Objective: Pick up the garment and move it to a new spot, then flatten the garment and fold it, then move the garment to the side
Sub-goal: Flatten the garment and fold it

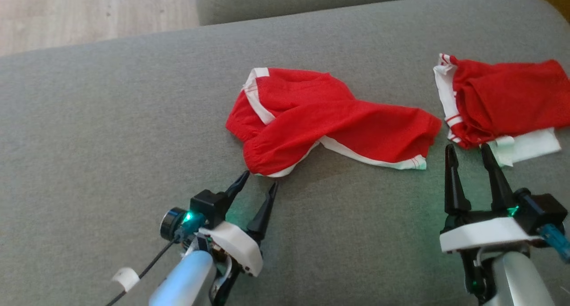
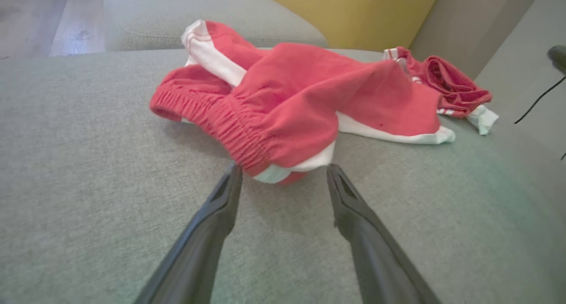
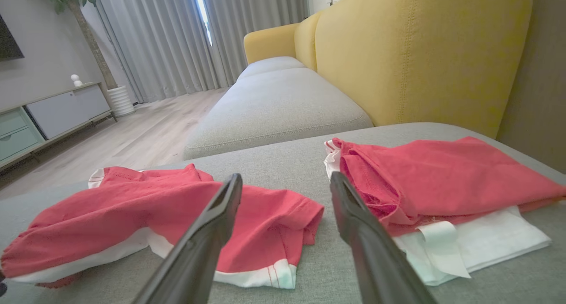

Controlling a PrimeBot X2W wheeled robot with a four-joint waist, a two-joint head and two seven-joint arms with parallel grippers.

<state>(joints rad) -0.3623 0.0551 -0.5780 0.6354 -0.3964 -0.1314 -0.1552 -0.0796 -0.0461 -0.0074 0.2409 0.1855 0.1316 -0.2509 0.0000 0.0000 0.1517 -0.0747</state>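
The garment (image 1: pixel 329 123), red shorts with white trim, lies crumpled in the middle of the grey cushion (image 1: pixel 111 132). My left gripper (image 1: pixel 259 180) stands open just short of its gathered waistband, fingertips either side of the nearest fold. The left wrist view shows that waistband edge (image 2: pixel 247 136) right at my left gripper (image 2: pixel 285 169), with nothing pinched. My right gripper (image 1: pixel 467 148) is open just right of the shorts' leg hem. In the right wrist view the garment (image 3: pixel 132 206) lies left of my right gripper (image 3: pixel 285 176).
A second red and white garment (image 1: pixel 503 105) lies folded at the cushion's right, seen too as the folded garment (image 3: pixel 442 175). A yellow sofa back (image 3: pixel 420 51) rises behind it. Another grey cushion (image 3: pixel 274 100) and wooden floor (image 1: pixel 89 12) lie beyond.
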